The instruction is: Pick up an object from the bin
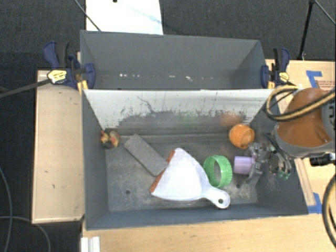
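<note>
My gripper (258, 163) is low in the bin's right end, close to the right wall. A small purple cylinder (242, 165) lies right against its left side. A green tape roll (218, 170) stands on edge just left of the cylinder. An orange ball (241, 135) rests behind them, near the back right corner.
A white scoop (182, 182) with a short handle covers the bin's middle front, lying partly over an orange-edged flat thing (157, 182). A grey block (145, 154) lies slanted to its left. A small yellow-brown toy (109, 138) sits in the back left corner.
</note>
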Controlling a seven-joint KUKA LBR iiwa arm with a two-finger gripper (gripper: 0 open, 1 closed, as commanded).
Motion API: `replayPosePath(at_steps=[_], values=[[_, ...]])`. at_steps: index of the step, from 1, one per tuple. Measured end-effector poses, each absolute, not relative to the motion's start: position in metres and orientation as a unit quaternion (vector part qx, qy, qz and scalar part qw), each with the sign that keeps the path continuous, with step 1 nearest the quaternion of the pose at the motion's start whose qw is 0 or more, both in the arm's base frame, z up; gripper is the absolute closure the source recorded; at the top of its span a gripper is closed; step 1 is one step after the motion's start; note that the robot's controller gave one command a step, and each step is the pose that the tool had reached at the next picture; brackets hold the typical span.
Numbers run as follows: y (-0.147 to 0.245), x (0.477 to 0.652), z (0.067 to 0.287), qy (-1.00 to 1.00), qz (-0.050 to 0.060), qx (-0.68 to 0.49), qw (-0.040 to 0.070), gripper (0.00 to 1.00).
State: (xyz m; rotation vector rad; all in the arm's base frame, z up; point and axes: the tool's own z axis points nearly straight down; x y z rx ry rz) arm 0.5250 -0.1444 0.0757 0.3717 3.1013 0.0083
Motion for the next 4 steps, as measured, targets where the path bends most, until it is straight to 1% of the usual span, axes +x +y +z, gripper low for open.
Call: replayPosePath(at_steps=[1,2,3,4], values=[[-0.144,0.524,0.080,0.993,0.003,0.119,0.007,1.00],[-0.145,0.523,0.107,0.993,0.001,0.119,0.004,1.00],[-0.145,0.525,0.121,0.993,0.000,0.118,0.006,1.00],[-0.145,0.525,0.126,0.993,0.000,0.117,0.003,1.00]])
